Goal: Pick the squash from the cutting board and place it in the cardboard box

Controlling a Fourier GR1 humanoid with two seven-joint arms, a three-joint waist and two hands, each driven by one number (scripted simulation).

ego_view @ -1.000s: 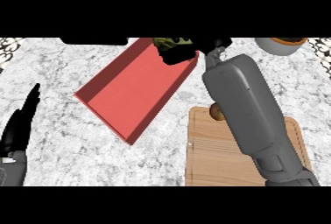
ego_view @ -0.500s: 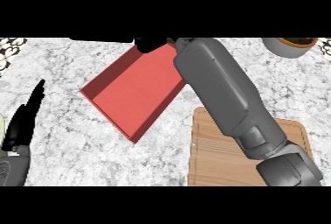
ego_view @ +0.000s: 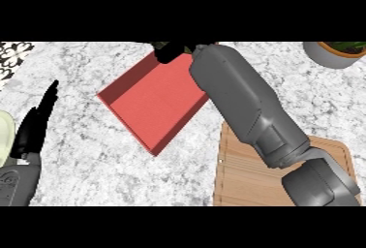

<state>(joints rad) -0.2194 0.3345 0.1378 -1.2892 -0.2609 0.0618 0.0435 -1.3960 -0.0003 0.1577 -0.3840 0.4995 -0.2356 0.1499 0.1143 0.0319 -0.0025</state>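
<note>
My right hand [ego_view: 170, 51] shows at the picture's top edge, over the far end of the red box [ego_view: 152, 104]. Its black fingers curl round a dark green squash [ego_view: 161, 45], of which only small bits show. The grey right forearm [ego_view: 239, 97] slants from the lower right across the box's right wall. The wooden cutting board [ego_view: 239, 181] lies at the lower right, with nothing on its visible part. At the left edge my left hand [ego_view: 36, 127] rests open, fingers pointing up, away from the box.
A grey pot with a plant [ego_view: 336, 52] stands at the top right corner. A pale rounded object [ego_view: 4, 136] shows at the left edge beside the left hand. A patterned patch [ego_view: 14, 52] lies at the top left. The counter is white marble.
My right arm has swung left, carrying the squash a little further left above the box's far end. The left hand has stayed where it was.
</note>
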